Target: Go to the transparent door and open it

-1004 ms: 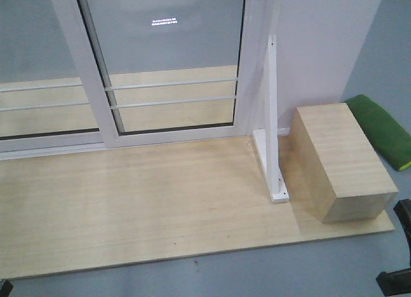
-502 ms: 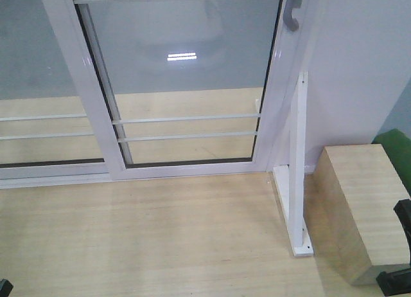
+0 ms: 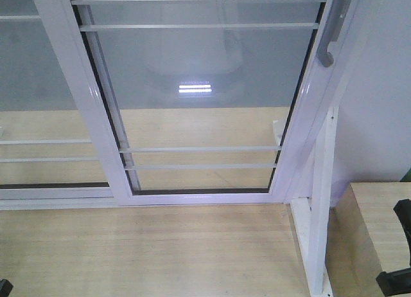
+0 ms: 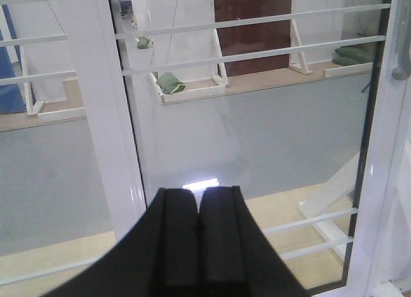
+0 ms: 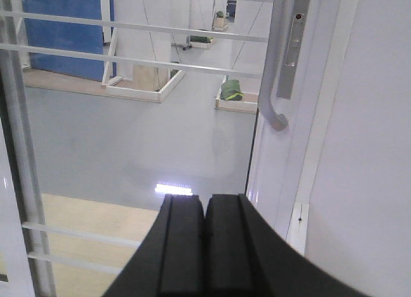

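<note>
The transparent door is a glass panel in a white frame with thin horizontal bars, filling the middle of the front view. Its curved grey pull handle is at the upper right; it also shows in the right wrist view with its lock plate, and at the right edge of the left wrist view. My left gripper is shut and empty, facing the glass. My right gripper is shut and empty, below and left of the handle, apart from it.
A neighbouring glass panel without a handle stands to the left. A white angled brace and a wooden box stand at the right by the wall. The floor in front is light wood.
The view has moved closer to the door. The door and handle now appear larger and lower in the front view; the wooden box has slid toward the right edge.
</note>
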Tool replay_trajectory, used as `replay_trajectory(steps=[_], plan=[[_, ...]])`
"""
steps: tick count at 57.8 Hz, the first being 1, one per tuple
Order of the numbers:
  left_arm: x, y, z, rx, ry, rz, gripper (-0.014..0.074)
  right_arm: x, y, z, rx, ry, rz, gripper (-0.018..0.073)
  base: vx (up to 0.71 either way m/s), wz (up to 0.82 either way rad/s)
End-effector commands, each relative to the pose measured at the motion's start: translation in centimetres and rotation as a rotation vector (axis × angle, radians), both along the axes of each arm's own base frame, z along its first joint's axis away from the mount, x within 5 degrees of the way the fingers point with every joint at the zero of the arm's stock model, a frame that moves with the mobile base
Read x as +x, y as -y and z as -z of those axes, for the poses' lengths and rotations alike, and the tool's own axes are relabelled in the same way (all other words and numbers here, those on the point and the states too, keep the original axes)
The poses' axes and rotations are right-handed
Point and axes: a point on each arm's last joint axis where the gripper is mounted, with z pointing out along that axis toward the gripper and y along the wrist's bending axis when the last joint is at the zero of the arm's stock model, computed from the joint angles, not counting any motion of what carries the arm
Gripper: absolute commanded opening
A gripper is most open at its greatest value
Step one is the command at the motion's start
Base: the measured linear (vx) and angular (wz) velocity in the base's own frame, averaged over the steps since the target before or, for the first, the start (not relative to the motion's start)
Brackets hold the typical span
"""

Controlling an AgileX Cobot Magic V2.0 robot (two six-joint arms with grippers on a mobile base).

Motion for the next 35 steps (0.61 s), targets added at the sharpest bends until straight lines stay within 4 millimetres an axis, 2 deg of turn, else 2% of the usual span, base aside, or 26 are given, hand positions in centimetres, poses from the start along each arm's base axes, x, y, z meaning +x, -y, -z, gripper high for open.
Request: replay_trajectory(steps=[1,35], plan=[[0.09,0.08,0.07,-0.032,0.056,0.008,0.0004,-0.02,0.06,-0.36,0.002,0.083,0.008,-0.0005,0.17,0.07],[0.09,0.08,0.07,-0.032,0.056,0.008,0.0004,-0.02,0.06,-0.36,0.002,0.083,0.008,-0.0005,0.10,0.03]])
